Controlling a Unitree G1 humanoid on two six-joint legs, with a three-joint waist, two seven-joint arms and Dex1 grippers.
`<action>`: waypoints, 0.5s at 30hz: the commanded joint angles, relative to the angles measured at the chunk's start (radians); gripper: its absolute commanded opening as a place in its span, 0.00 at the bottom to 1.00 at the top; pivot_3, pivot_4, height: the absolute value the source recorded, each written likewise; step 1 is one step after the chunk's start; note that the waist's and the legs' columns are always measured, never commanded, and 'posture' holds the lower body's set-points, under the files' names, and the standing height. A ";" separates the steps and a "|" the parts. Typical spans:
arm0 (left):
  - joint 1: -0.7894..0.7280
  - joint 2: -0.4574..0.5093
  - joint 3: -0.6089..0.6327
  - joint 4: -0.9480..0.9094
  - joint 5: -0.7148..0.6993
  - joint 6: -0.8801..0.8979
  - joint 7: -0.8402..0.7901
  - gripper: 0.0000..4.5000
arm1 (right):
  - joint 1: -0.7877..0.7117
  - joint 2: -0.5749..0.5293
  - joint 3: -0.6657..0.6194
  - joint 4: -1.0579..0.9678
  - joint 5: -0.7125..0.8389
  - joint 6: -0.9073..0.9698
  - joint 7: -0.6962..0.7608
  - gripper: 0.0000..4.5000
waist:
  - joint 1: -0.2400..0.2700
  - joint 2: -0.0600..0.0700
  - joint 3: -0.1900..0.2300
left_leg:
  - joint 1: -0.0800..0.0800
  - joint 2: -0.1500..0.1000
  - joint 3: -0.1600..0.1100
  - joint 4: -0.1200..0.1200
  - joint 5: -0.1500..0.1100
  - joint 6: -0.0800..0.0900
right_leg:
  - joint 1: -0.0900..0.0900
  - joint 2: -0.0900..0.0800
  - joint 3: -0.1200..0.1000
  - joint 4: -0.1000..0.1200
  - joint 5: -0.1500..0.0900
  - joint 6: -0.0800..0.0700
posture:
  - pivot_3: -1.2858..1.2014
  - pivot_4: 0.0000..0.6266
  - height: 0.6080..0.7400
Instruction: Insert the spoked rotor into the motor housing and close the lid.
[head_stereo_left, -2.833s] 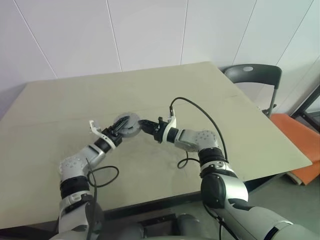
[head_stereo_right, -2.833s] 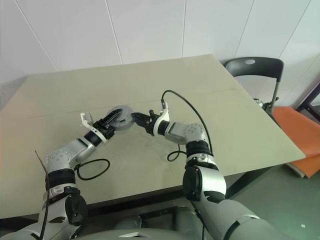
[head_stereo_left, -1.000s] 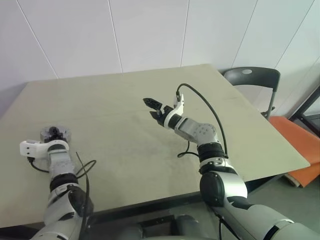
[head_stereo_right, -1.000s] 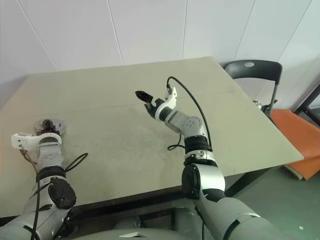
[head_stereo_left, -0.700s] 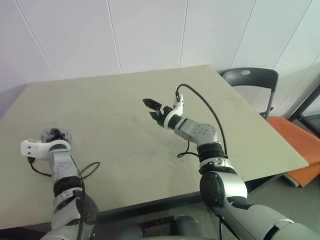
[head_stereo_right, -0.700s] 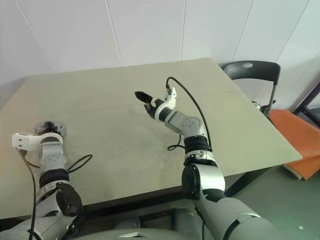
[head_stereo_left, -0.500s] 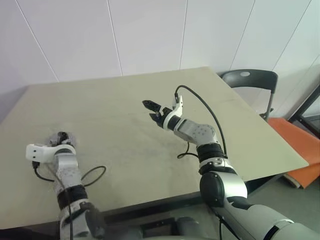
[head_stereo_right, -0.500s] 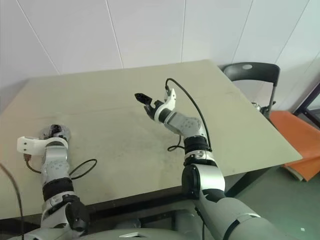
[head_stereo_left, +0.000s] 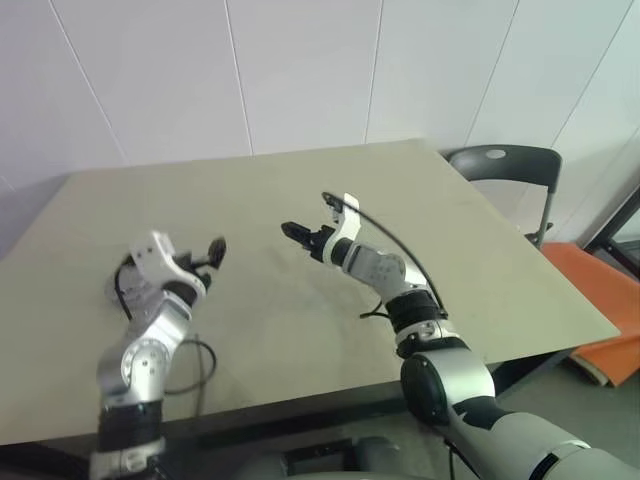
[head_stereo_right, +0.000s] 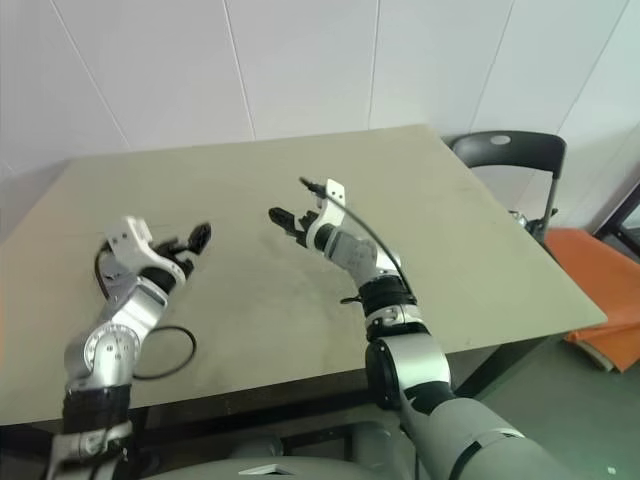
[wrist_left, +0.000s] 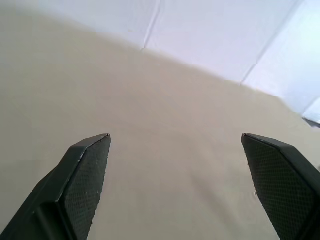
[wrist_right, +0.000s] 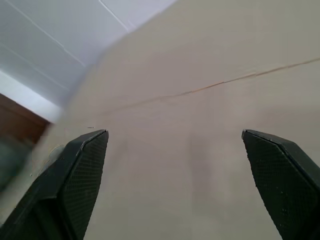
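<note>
Holding nothing: two-fingered black left gripper (head_stereo_left: 213, 252), fingers spread wide, raised over the left half of the flat beige worktop (head_stereo_left: 300, 310). Likewise spread wide and empty: two-fingered black right gripper (head_stereo_left: 297, 237), raised over the middle of the worktop. Resting near the left edge, mostly hidden behind the left arm: round grey motor housing (head_stereo_left: 110, 291). Cannot tell whether spoked rotor and lid are seated in it. Judged complete or nearly so, with the part lying free of both grippers. Verify lid seating before closing out.

Plain lab or office room: white panelled wall (head_stereo_left: 300, 70), beige table (head_stereo_left: 480, 260), grey chair (head_stereo_left: 505, 165).
</note>
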 joint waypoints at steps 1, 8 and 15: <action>-0.055 0.056 -0.062 0.128 0.140 -0.221 -0.252 0.99 | 0.043 -0.072 0.069 -0.165 -0.084 -0.100 0.087 1.00 | 0.001 0.001 0.001 | 0.000 0.000 0.000 0.000 0.000 0.000 | 0.000 0.000 0.000 0.000 0.000 0.000 | 0.52 0.00 1.00; -0.078 0.110 -0.107 0.297 0.195 -0.367 -0.598 0.99 | 0.163 -0.234 0.154 -0.362 -0.168 -0.204 0.259 1.00 | 0.000 0.001 0.001 | -0.006 0.002 0.001 -0.001 0.000 0.000 | -0.007 0.000 0.002 0.000 0.002 0.003 | 0.52 0.00 1.00; -0.059 0.143 -0.082 0.337 0.207 -0.449 -0.747 0.99 | 0.245 -0.314 0.202 -0.425 -0.162 -0.284 0.471 1.00 | 0.003 0.000 0.003 | -0.005 0.004 0.001 -0.001 0.000 0.001 | -0.007 0.001 0.002 0.001 0.002 0.004 | 0.52 0.00 1.00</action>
